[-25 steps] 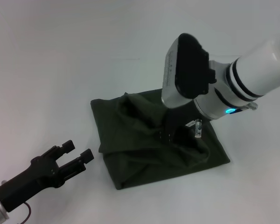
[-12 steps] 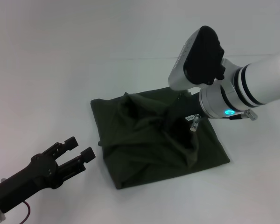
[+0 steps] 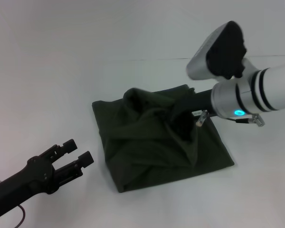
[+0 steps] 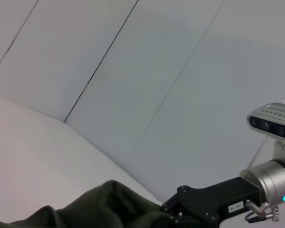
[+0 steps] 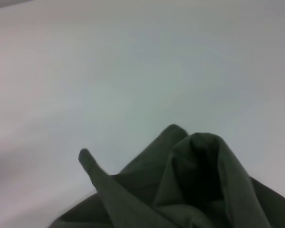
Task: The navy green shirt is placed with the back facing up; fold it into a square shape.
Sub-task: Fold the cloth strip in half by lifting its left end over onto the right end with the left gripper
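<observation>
The right end effector (image 3: 180, 105) pinches a raised fold of the navy green shirt (image 3: 152, 147); the left end effector (image 3: 78, 153) hovers open, near-left.

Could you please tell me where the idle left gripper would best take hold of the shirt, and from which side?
Probably the near-left corner of the navy green shirt, approached from the robot's left. The left gripper hovers open beside it, and that folded edge lies flat and unobstructed.

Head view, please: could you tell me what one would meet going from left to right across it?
Left claw, open above the bare table → the green shirt, bunched at its middle → right arm's claw, dug into the raised fabric → right arm's white wrist.
</observation>
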